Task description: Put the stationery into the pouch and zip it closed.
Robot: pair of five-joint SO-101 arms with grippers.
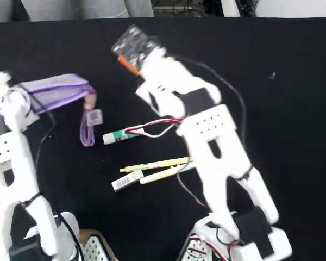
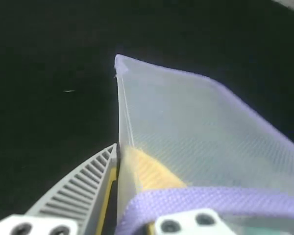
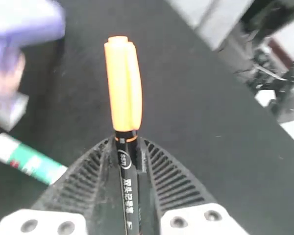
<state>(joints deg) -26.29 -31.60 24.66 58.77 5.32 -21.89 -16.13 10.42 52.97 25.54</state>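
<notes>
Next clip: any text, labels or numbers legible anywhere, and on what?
Orange-capped marker in the right gripper: white print on its black barrel, reading 双头记号笔.
Green-and-white stick: label blurred, unreadable.
White label on a pen: barcode-like stripes, unreadable.
Pouch: no print seen.

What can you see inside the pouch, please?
Through the translucent pouch a yellow patch shows beside the left gripper; whether it lies inside or behind is unclear.
</notes>
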